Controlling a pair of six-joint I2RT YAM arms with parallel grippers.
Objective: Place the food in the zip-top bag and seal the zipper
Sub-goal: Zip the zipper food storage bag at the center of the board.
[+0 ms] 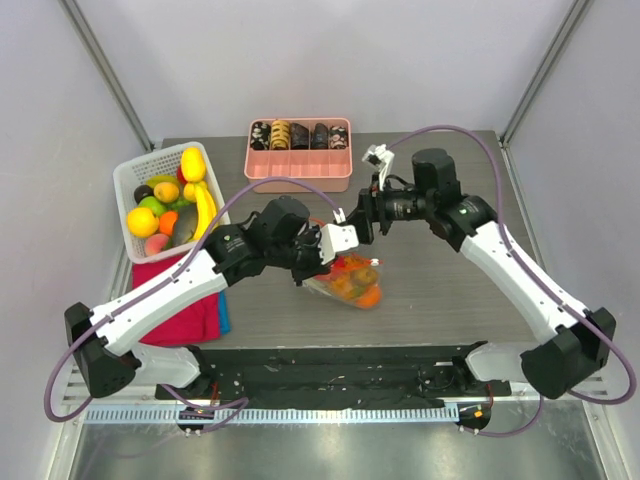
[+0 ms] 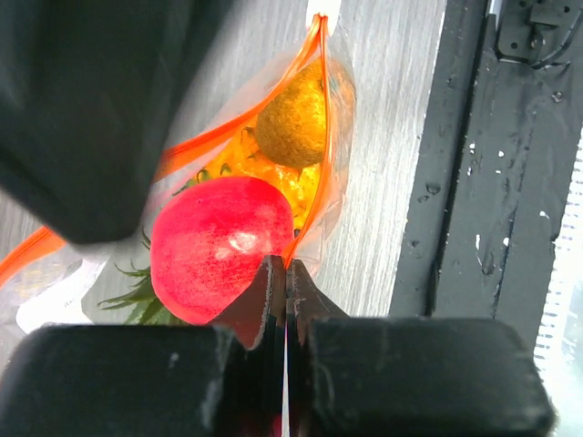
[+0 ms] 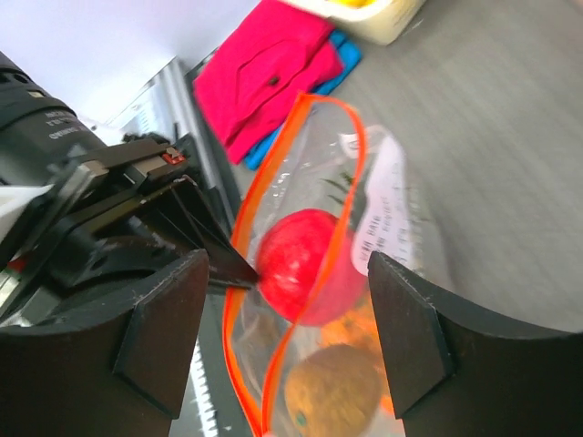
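Note:
The clear zip-top bag (image 1: 350, 282) lies at mid-table with its mouth open. Inside it are the round red fruit (image 2: 223, 248), the orange ball (image 2: 291, 123) and the yellow pineapple (image 2: 273, 182), with green leaves (image 2: 137, 291) beside them. My left gripper (image 2: 285, 266) is shut on the orange-red zipper strip (image 2: 319, 137) at the near rim and holds it up; in the top view it (image 1: 312, 268) sits at the bag's left end. My right gripper (image 3: 287, 319) is open and empty, just above the mouth, with the red fruit (image 3: 305, 264) beyond its fingertips. A small white piece (image 2: 323, 11) sits at the strip's far end.
A white basket (image 1: 128, 180) of toy fruit stands at the left. A pink divided tray (image 1: 298, 168) with dark pieces is at the back. A pink cloth (image 1: 185, 305) over a blue one lies left of the bag. A black rail (image 1: 330, 370) runs along the near edge.

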